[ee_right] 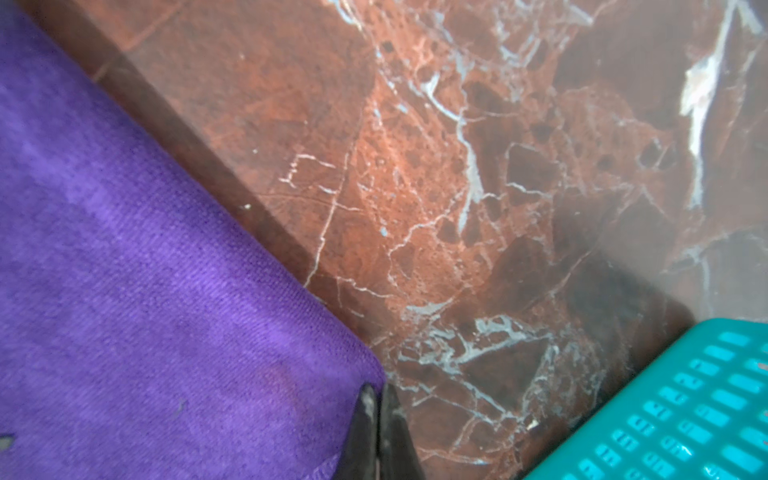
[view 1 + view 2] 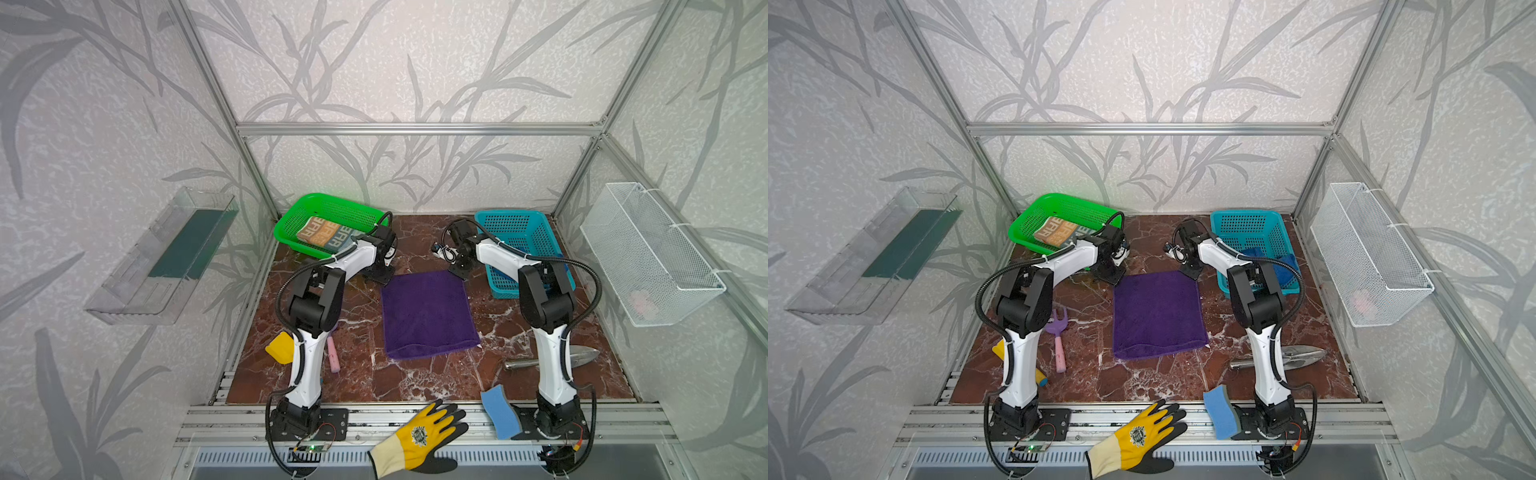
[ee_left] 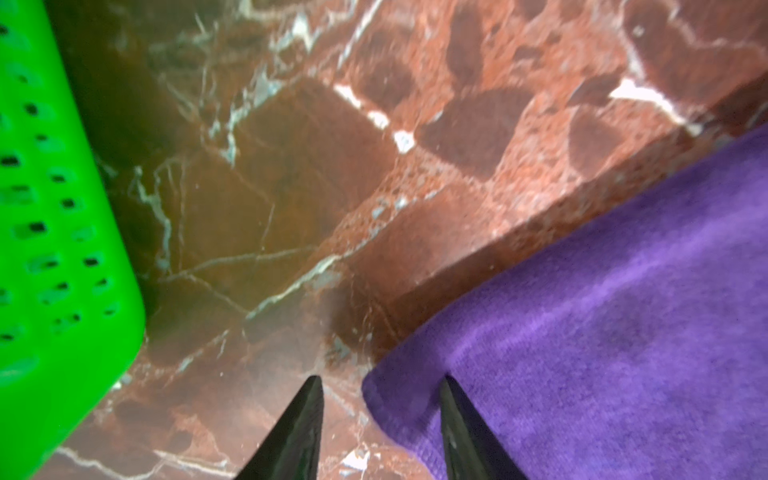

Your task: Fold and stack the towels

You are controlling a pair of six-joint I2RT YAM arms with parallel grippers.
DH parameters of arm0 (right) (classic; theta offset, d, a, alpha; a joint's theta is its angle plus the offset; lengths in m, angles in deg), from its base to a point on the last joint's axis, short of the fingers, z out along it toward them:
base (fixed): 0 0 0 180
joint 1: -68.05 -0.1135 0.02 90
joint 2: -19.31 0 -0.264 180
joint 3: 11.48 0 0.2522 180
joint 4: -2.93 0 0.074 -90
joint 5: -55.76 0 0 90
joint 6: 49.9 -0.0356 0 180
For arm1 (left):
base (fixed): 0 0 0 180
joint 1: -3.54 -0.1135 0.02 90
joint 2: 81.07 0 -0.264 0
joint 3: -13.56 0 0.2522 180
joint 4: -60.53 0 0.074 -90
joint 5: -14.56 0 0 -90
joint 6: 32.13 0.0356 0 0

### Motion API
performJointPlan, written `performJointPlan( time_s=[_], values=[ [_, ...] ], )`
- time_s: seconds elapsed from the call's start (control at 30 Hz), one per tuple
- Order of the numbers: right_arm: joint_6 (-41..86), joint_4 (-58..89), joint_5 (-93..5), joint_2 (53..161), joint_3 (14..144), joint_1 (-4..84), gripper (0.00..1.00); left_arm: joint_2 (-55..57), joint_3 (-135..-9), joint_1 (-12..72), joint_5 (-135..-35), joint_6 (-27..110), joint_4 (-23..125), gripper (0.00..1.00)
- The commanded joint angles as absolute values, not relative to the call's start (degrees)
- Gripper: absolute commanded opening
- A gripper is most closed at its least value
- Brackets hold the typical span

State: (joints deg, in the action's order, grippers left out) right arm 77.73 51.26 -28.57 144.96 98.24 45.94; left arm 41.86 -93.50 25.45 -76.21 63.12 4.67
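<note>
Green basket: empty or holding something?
Holding something: the cream lettered towel lies inside the green basket, seen in both top views.

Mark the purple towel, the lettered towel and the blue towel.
purple towel (image 2: 428,316): in a top view, the cloth's middle.
lettered towel (image 2: 320,232): in a top view, an orange lettered block.
blue towel (image 2: 1284,272): in a top view, the visible fold.

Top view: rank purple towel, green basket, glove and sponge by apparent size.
1. purple towel
2. green basket: close to the towel and partly hidden, so these two are nearly tied
3. glove: nearest the camera, which flatters it
4. sponge
</note>
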Motion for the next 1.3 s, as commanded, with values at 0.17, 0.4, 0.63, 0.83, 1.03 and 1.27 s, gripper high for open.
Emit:
performJointPlan(
  time_s=[0.17, 0.4, 0.63, 0.83, 1.03, 1.27],
  values=[
    [78.5, 50.6, -28.0, 142.1, 96.9, 46.0, 0.0, 44.4, -99.2, 25.3, -78.9, 68.2, 3.8, 0.44],
    [78.8, 50.2, -27.7, 141.2, 95.8, 45.9, 0.0, 47.6, -101.7, 24.9, -78.2, 69.2, 0.2, 0.42],
    [79.0, 50.1, -27.3, 140.4, 95.6, 45.9, 0.0, 48.1, -100.5, 24.8, -77.1, 69.8, -0.2, 0.42],
    [79.0, 50.1, -26.7, 140.3, 95.7, 45.8, 0.0, 47.3, -100.7, 24.7, -76.7, 70.1, -0.3, 0.41],
    [78.8, 51.5, -26.2, 140.0, 96.4, 45.3, 0.0, 44.0, -100.8, 24.4, -79.5, 70.0, 1.9, 0.43],
    [79.0, 52.0, -26.3, 139.0, 95.7, 44.9, 0.0, 45.8, -102.1, 24.2, -80.2, 70.8, -1.7, 0.45]
  ],
)
